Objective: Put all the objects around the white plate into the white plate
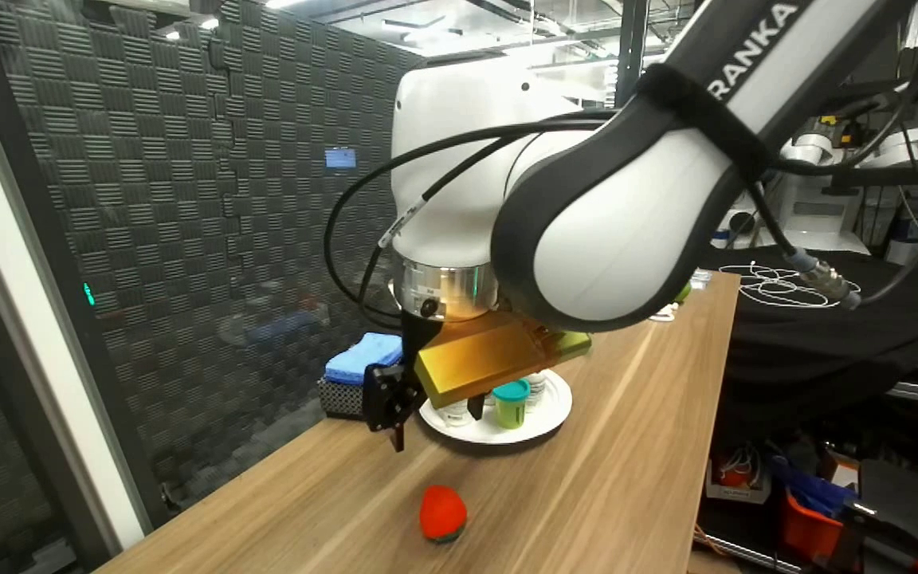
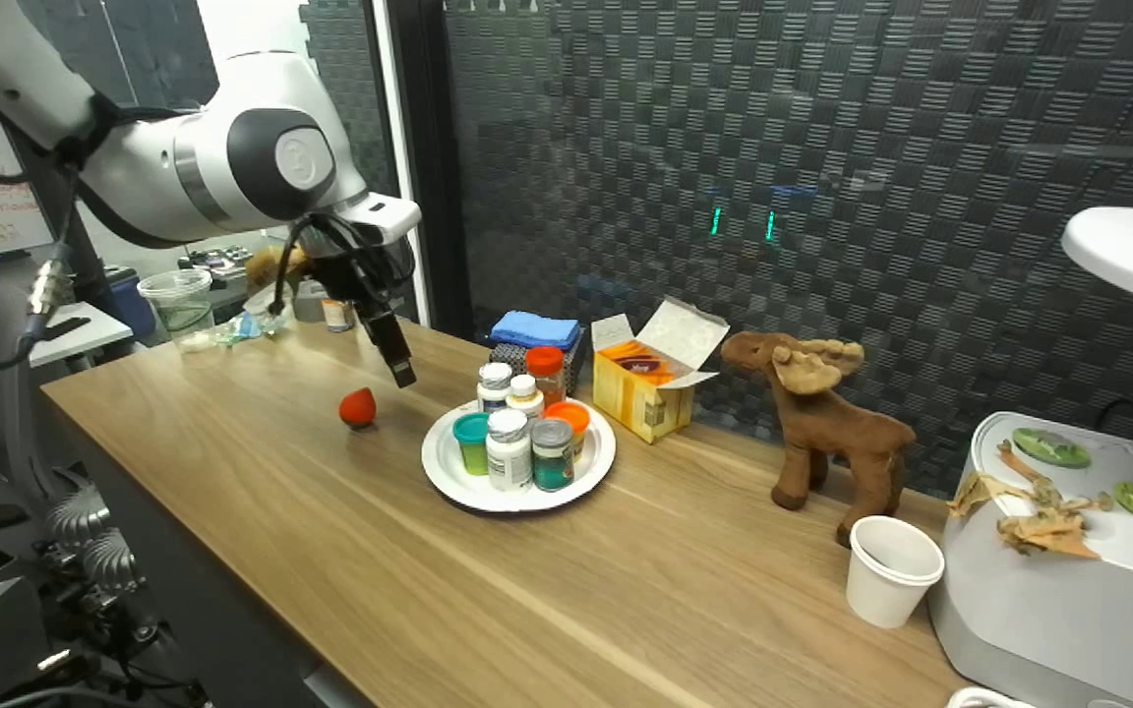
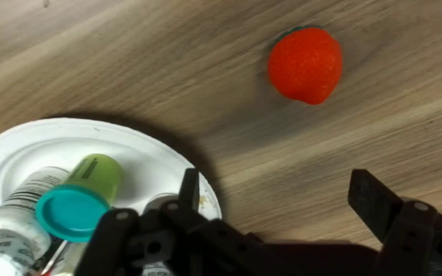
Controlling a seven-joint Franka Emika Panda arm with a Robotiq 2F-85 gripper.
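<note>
The small red ball (image 3: pixel 304 65), shaped like a strawberry with a green end, lies on the wooden table off the white plate (image 3: pixel 90 130). On that plate, in an exterior view, stand several objects: a green cup (image 2: pixel 474 454) with a teal lid, white bottles (image 2: pixel 508 460), a red-capped bottle (image 2: pixel 545 366), an orange-lidded tub (image 2: pixel 574 421) and a grey-lidded jar (image 2: pixel 553 457). My gripper (image 3: pixel 274 180) hangs above the table by the plate's edge, its fingers wide apart with nothing between them. In the wrist view the ball is beyond the fingertips; the gripper's body covers part of the plate.
Behind the plate are a dark patterned box with a blue cloth (image 2: pixel 535 329) and an opened yellow box (image 2: pixel 640 393). A brown plush moose (image 2: pixel 827 433), white paper cups (image 2: pixel 889 575) and a grey appliance (image 2: pixel 1048 590) stand farther along. A clear tub (image 2: pixel 181 305) is at the opposite end.
</note>
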